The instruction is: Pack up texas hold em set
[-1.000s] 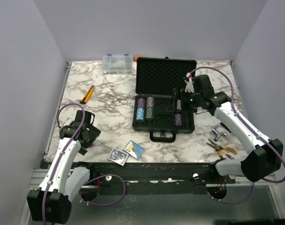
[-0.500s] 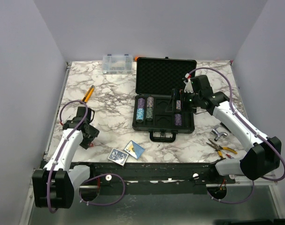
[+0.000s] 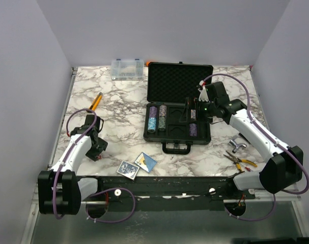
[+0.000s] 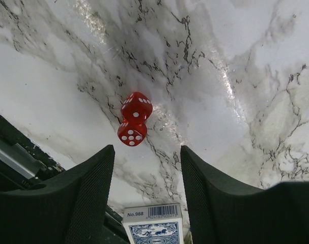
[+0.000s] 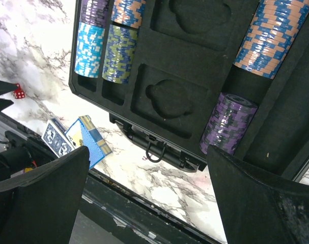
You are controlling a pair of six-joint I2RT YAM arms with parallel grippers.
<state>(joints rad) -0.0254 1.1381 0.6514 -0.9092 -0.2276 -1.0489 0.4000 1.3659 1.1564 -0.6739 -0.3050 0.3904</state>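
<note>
Left hand: fingers parted, gripping nothing, above two red dice lying side by side on the marble surface. Right hand: spread wide, empty, over the open black case, whose tray holds chip stacks. Two card decks: on the surface near the case's handle side.

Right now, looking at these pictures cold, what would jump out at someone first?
The open black case in the middle of the marble table, with colourful chip stacks lined up in its tray. Next, two red dice lying side by side on the marble just ahead of the left end effector. Two card decks lie loose near the front edge.
</note>
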